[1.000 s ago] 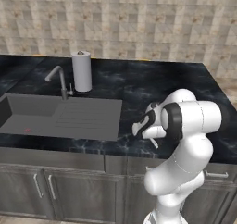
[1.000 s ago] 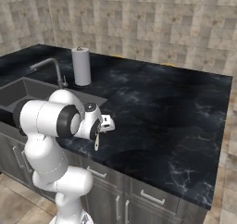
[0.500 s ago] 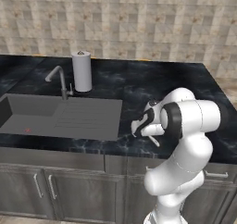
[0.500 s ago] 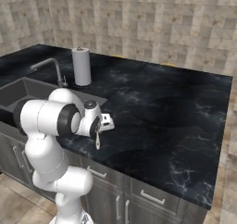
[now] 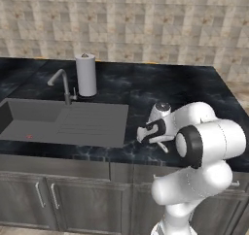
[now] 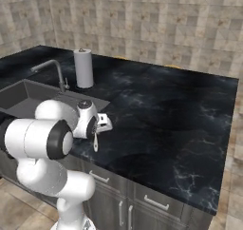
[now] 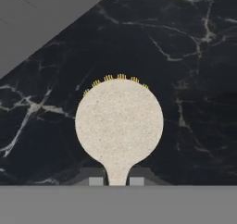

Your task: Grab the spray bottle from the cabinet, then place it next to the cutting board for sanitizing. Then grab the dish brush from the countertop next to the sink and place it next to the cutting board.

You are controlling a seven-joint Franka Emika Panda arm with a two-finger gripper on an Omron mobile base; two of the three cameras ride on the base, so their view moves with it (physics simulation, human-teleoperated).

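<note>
The tool (image 7: 116, 180) is clenched on the brush (image 7: 119, 121), its two dark tips pinching the slim cream neck just below the round head; a second ago the brush already hung from the tool, so the grasp was made before then; in the hand view the back of the head faces the camera, with yellow bristle tips peeping past its far edge, so the bristles point down at the surface (image 7: 194, 79); in the right base view the brush (image 6: 95, 142) hangs from the tool (image 6: 97, 129) near the front edge of the surface (image 6: 180, 124), just right of the sink (image 6: 28, 98); the left base view shows the same tool (image 5: 154, 134) beside the sink (image 5: 63, 122), with the brush (image 5: 163, 146) slanting beneath it; whether the brush has left the surface I cannot tell; the faucet (image 5: 62, 83) and paper-towel roll (image 5: 86, 75) stand well behind; my judgement: the brush is secured, so the carry to the board comes next, and the thin handle may swivel in so narrow a pinch
</note>
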